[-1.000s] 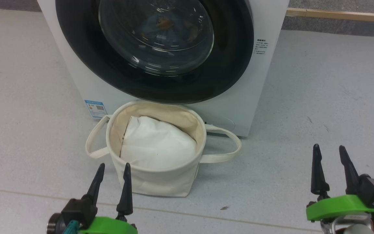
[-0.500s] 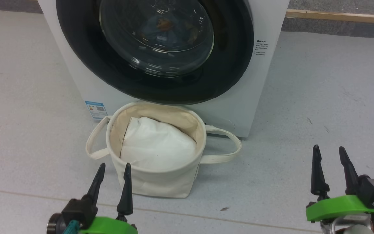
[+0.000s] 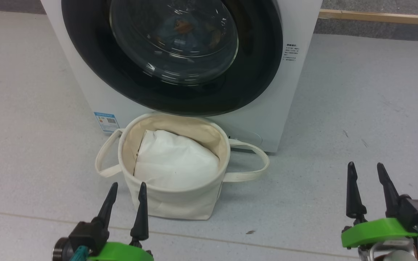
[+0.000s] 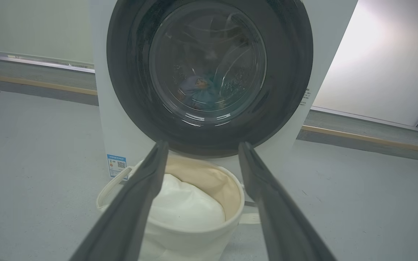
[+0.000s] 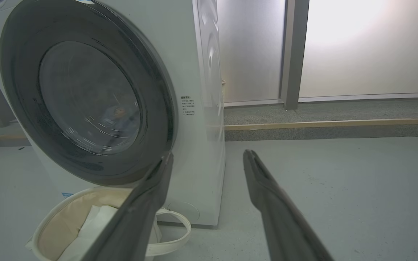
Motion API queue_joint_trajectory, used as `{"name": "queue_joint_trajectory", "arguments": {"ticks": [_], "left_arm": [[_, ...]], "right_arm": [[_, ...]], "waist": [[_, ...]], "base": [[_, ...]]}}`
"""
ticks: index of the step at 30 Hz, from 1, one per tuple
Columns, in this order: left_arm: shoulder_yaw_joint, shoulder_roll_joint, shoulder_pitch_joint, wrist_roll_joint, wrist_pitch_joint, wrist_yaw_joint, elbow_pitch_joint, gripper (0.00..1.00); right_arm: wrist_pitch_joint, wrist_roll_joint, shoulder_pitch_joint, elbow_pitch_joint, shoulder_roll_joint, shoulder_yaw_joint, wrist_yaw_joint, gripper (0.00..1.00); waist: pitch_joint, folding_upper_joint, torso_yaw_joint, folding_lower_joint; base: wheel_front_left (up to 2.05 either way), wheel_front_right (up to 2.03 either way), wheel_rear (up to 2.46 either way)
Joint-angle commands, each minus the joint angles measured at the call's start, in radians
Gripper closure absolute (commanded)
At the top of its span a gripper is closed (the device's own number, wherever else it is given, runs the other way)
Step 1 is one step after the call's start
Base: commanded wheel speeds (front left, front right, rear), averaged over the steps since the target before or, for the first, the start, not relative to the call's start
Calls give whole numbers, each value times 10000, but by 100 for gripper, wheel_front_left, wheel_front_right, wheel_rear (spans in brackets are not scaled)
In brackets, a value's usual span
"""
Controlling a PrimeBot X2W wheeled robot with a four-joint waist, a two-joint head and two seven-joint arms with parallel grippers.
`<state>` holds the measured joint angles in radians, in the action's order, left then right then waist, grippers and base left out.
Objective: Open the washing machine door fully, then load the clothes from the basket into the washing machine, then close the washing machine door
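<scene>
On the grey floor (image 3: 339, 108), the washing machine (image 3: 85, 90) stands at the far side with the washing machine door (image 3: 259, 72) shut. The basket (image 3: 172, 206) sits just in front of it and holds a white bundle (image 3: 176, 159). The clothes (image 3: 183, 27) lie inside the drum, visible through the door glass. The left claw (image 3: 128, 185) hovers at the basket's near wall and the right claw (image 3: 365, 165) well apart to the right, both wide and empty.

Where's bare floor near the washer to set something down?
Free: floor right of the basket up to the right pincer; floor left of basket and washing machine. Crowded: between basket and washing machine door.
</scene>
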<state>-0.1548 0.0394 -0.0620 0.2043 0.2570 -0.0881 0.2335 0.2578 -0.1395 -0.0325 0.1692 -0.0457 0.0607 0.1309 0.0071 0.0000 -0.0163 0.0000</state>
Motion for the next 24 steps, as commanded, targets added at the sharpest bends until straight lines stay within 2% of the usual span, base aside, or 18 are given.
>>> {"name": "queue_joint_trajectory", "arguments": {"ticks": [1, 3, 4, 5, 9, 14, 24], "left_arm": [[272, 108, -277, -5, 47, 22, -236, 0], [261, 108, -285, 45, 47, 69, -240, 0], [257, 108, -282, 96, 47, 110, -236, 100], [2, -9, 4, 47, -3, 94, 55, 100], [19, -34, 188, 129, -44, 106, 607, 100], [137, -28, 148, 690, -201, 189, 601, 100], [344, -16, 102, 1811, -487, 315, 512, 100]], "right_arm": [[40, -12, -256, -279, -45, -194, -2, 0], [40, -16, -259, -279, -45, -184, -2, 0], [40, -24, -261, -280, -45, -184, -2, 100], [0, -3, 0, 53, 4, -6, 0, 100], [-43, -87, 131, 638, 42, -31, 2, 100], [-209, -674, 77, 663, 38, 9, 2, 100], [-489, -1853, 8, 664, 31, 38, 1, 100]], "waist": [[6, 0, 7, 0], [13, 0, 20, 0], [16, 0, 27, 0], [17, 0, 24, 0], [17, 0, 26, 1], [1, 0, 31, 11], [3, 0, 42, 1]], "base": [[0, 0, 0], [0, 0, 0], [0, 0, 0], [0, 0, 0], [0, 0, 0], [0, 0, 0], [0, 0, 0]]}}
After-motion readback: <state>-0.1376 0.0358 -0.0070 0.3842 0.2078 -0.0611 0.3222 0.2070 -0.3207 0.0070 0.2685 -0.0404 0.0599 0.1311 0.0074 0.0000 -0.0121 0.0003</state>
